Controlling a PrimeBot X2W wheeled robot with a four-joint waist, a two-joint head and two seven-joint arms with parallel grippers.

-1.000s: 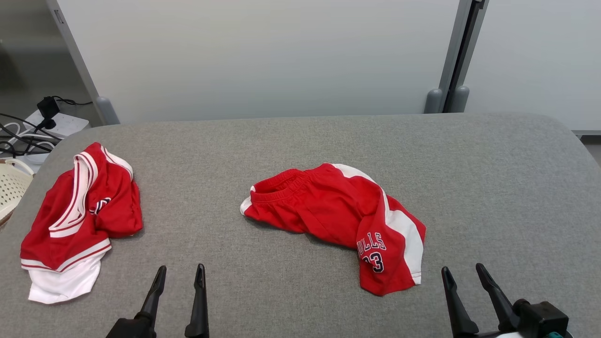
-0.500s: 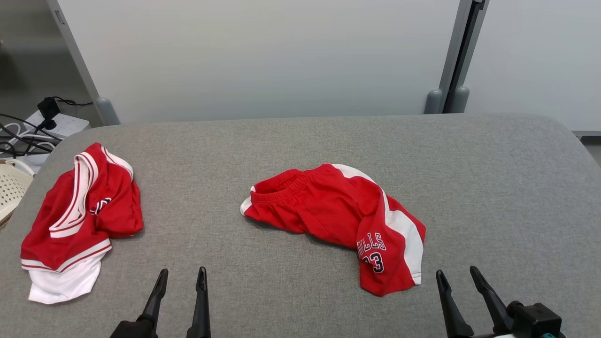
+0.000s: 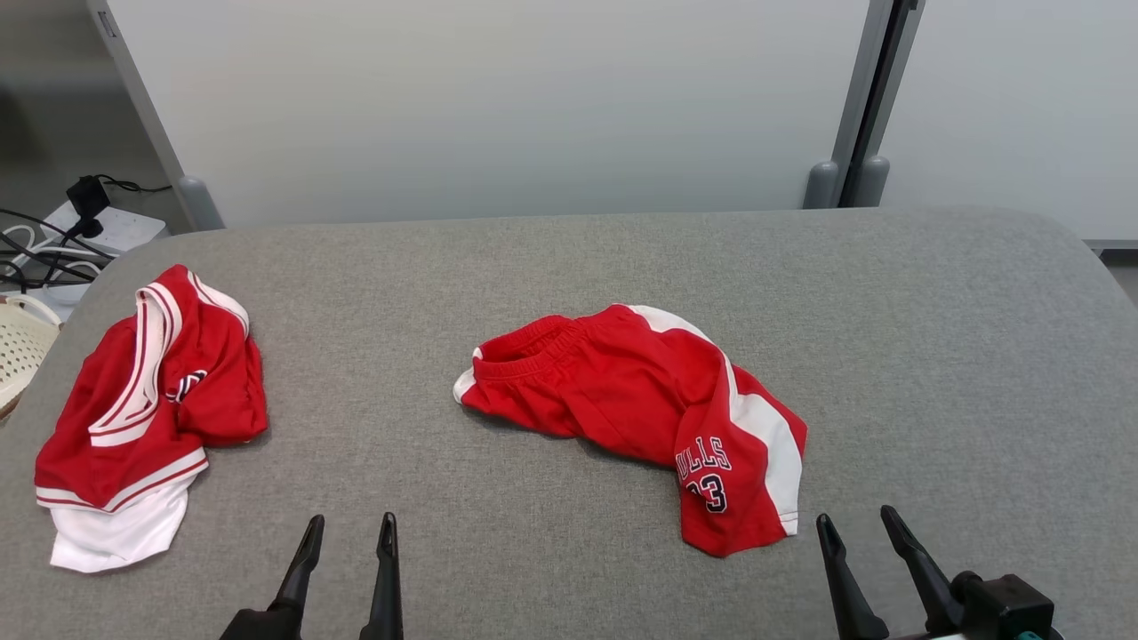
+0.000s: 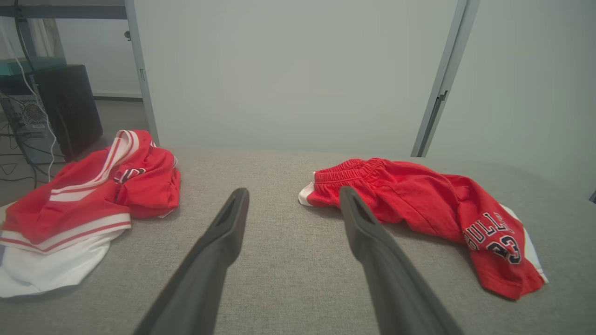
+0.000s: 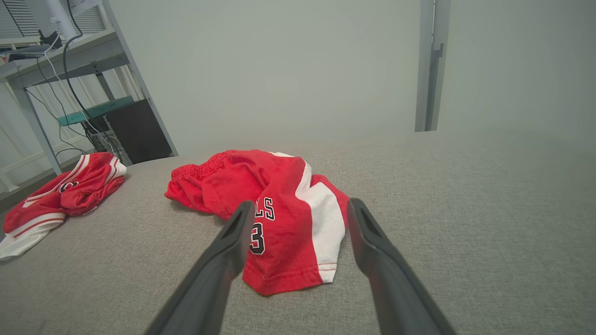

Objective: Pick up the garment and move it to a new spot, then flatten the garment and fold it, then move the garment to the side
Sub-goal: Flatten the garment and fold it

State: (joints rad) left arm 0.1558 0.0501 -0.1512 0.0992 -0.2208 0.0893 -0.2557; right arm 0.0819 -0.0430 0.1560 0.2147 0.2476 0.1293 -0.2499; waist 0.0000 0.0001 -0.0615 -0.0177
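At the left of the head view, a red and white jersey [image 3: 147, 404] lies bunched on the grey table [image 3: 933, 356]. The left gripper [image 3: 351, 524], at lower left, has its fingers apart and empty. The red shorts [image 3: 622, 391] lie crumpled at mid-frame, waistband to the left. The right gripper [image 3: 854, 520], at lower right, is likewise spread and empty, near the shorts' hem.

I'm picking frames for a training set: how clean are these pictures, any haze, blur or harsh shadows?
Head view: even, soft light, sharp weave on the table, only a thin shadow under the shorts. Right wrist view: milky haze washes out the table's far edge. Left wrist view: wide-angle stretch makes the fingers loom large; no glare.
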